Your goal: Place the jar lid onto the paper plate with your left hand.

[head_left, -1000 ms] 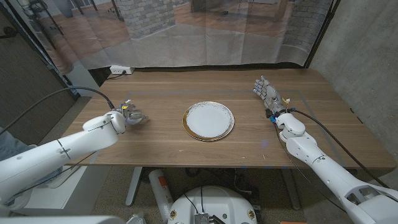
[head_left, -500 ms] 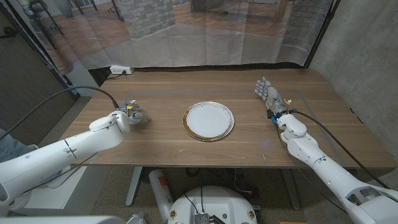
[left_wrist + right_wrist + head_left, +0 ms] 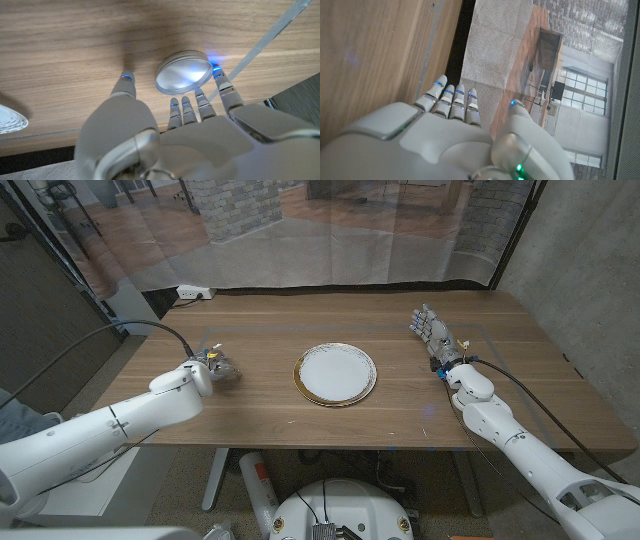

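A round silvery jar lid lies on the wooden table at its left side. My left hand is right at it, fingers spread: the fingertips reach the lid's rim while the thumb stays apart on the wood. Nothing is gripped. From the head view the hand covers most of the lid. The white paper plate with a gold rim lies at the table's middle, to the right of the lid; its edge also shows in the left wrist view. My right hand stands at the table's right, fingers straight and apart, holding nothing.
A white power strip lies at the table's back left edge. A translucent curtain hangs behind the table, and a concrete wall stands on the right. Bare wood lies between the lid and the plate.
My left arm has shifted only slightly, the hand staying at the lid. The plate and my right hand have stayed still.
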Motion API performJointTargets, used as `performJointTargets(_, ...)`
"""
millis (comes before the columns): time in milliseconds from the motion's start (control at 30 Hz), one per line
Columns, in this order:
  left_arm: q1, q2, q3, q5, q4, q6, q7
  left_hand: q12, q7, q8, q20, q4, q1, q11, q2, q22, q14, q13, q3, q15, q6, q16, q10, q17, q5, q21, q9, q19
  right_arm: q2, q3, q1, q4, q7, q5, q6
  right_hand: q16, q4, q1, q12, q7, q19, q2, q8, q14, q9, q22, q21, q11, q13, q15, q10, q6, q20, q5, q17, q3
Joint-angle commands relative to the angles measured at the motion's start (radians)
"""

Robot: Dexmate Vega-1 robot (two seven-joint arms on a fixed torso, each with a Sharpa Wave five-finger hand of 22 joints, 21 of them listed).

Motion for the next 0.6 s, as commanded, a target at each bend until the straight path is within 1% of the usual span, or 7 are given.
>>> performJointTargets(33, 0.003, -0.006, 0.008, -0.013, 0.000, 0.025, 0.014, 0.010, 0.001, 0.007, 0.001, 0.000, 0.020, -0.003, 0.001, 0.005, 0.010, 0.006, 0.010, -0.001, 0.012, 0.005, 0.018, 0.002, -0.007, 0.008, 0.004, 0.014, 0.003, -0.010, 0.009, 0.012, 0.007, -0.003, -0.013, -0.002, -0.006, 0.003, 0.000, -0.002, 0.009, 0.000, 0.006, 0.006, 0.005, 0.003, -0.004, 0.002, 0.005, 0.001, 0.007, 0.004, -0.003, 0.000, 0.004, 0.003)
performJointTargets(267, -0.023, -0.024, 0.033, -0.009, 0.036, 0.001, 0.005, 0.011, -0.001, 0.007, 0.002, 0.000, 0.027, -0.005, 0.003, 0.005, 0.012, 0.006, 0.012, -0.002, 0.016, 0.004, 0.022, 0.003, -0.010, 0.008, 0.004, 0.021, 0.008, -0.011, 0.012, 0.023, 0.006, -0.003, -0.015, -0.001, -0.006, 0.003, 0.000, -0.002, 0.009, 0.000, 0.006, 0.006, 0.005, 0.003, -0.006, 0.002, 0.005, 0.000, 0.008, 0.005, -0.003, 0.000, 0.004, 0.003)
performJointTargets(367, -0.026, -0.042, 0.037, 0.001, 0.050, 0.002, 0.025, 0.012, -0.001, 0.008, 0.001, -0.002, 0.042, -0.009, 0.013, 0.005, 0.027, 0.006, 0.020, -0.012, 0.024, 0.007, 0.028, 0.003, -0.013, 0.010, 0.004, 0.032, 0.009, -0.010, 0.015, 0.027, 0.006, -0.002, -0.014, -0.001, -0.007, 0.003, 0.000, -0.002, 0.010, 0.000, 0.006, 0.008, 0.005, 0.003, -0.006, 0.003, 0.005, -0.001, 0.007, 0.005, -0.003, 0.000, 0.004, 0.003)
performJointTargets(433, -0.029, -0.048, 0.039, 0.004, 0.055, -0.003, 0.030, 0.014, -0.005, 0.010, -0.001, -0.008, 0.077, -0.015, 0.032, 0.007, 0.049, 0.007, 0.037, -0.020, 0.038, 0.011, 0.043, 0.004, -0.023, 0.019, 0.005, 0.067, 0.008, -0.010, 0.016, 0.026, 0.004, -0.004, -0.014, -0.001, -0.007, 0.002, 0.000, -0.003, 0.010, 0.000, 0.006, 0.008, 0.005, 0.003, -0.007, 0.002, 0.005, -0.001, 0.006, 0.005, -0.003, 0.000, 0.004, 0.003)
performJointTargets(533, -0.034, -0.057, 0.045, 0.012, 0.062, -0.005, 0.039, 0.015, 0.001, 0.010, -0.001, -0.013, 0.120, -0.019, 0.052, 0.008, 0.081, 0.008, 0.056, -0.024, 0.049, 0.016, 0.055, 0.006, -0.039, 0.031, 0.005, 0.112, 0.005, -0.009, 0.017, 0.025, 0.003, -0.005, -0.016, -0.001, -0.007, 0.003, 0.000, -0.002, 0.011, 0.000, 0.006, 0.009, 0.005, 0.003, -0.007, 0.003, 0.005, -0.001, 0.006, 0.005, -0.003, 0.000, 0.004, 0.003)
performJointTargets(567, -0.037, -0.061, 0.048, 0.015, 0.064, -0.002, 0.039, 0.016, 0.002, 0.010, -0.002, -0.015, 0.133, -0.023, 0.057, 0.009, 0.091, 0.008, 0.062, -0.033, 0.052, 0.018, 0.061, 0.006, -0.044, 0.035, 0.006, 0.126, 0.004, -0.009, 0.018, 0.026, 0.004, -0.005, -0.016, -0.001, -0.007, 0.002, 0.000, -0.002, 0.011, 0.000, 0.006, 0.009, 0.005, 0.003, -0.007, 0.003, 0.005, -0.001, 0.006, 0.005, -0.003, 0.000, 0.004, 0.003)
performJointTargets(600, -0.039, -0.062, 0.051, 0.017, 0.067, -0.004, 0.040, 0.014, 0.002, 0.010, -0.003, -0.016, 0.151, -0.019, 0.068, 0.009, 0.100, 0.008, 0.072, -0.035, 0.055, 0.020, 0.059, 0.008, -0.051, 0.041, 0.006, 0.146, 0.004, -0.009, 0.019, 0.027, 0.005, -0.004, -0.017, 0.000, -0.007, 0.002, 0.000, -0.002, 0.011, 0.000, 0.006, 0.009, 0.005, 0.003, -0.008, 0.002, 0.005, -0.002, 0.007, 0.005, -0.003, 0.000, 0.004, 0.003)
